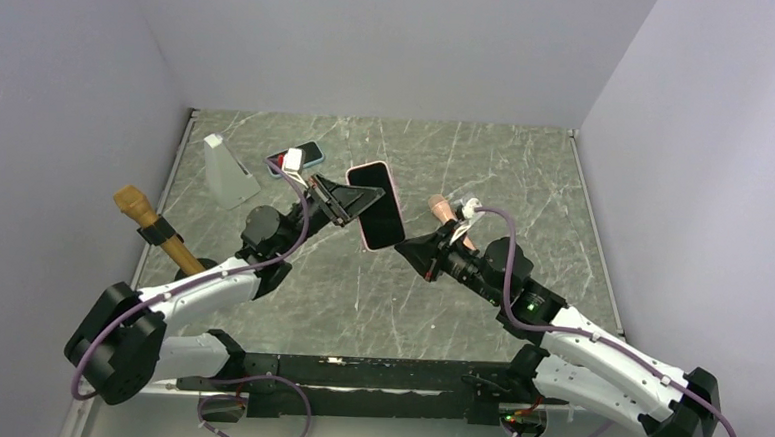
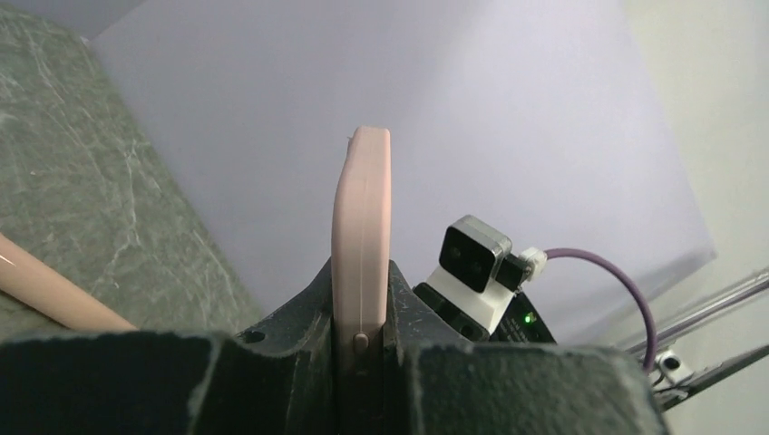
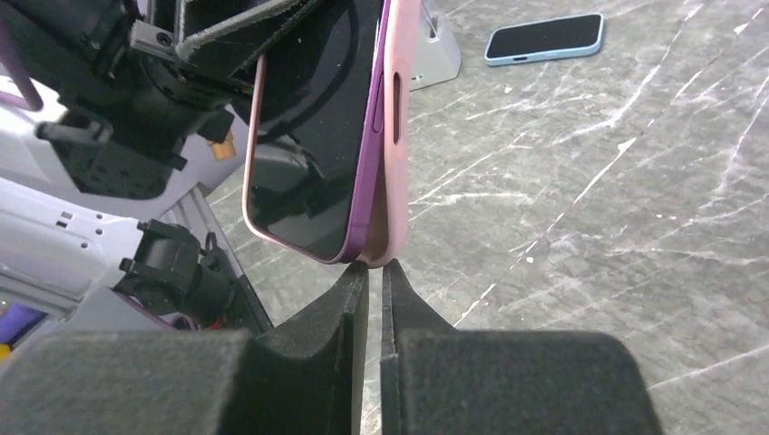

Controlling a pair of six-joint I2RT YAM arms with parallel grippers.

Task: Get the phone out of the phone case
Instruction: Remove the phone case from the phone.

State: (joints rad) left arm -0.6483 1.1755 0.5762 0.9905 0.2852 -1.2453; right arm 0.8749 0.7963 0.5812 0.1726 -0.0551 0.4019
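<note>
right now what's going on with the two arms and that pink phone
The left gripper is clamped on the edge of the pink phone case, holding it up off the table with the phone inside. The right gripper is shut, its tips at the lower corner where the phone's purple edge meets the case; whether it pinches anything is unclear. The phone is not out yet. A blue phone lies on the table behind.

Illumination is bright, even and diffuse from overhead. Shadows on the table [image 1: 379, 298] are soft. Wrist views blur the nearest foreground.
</note>
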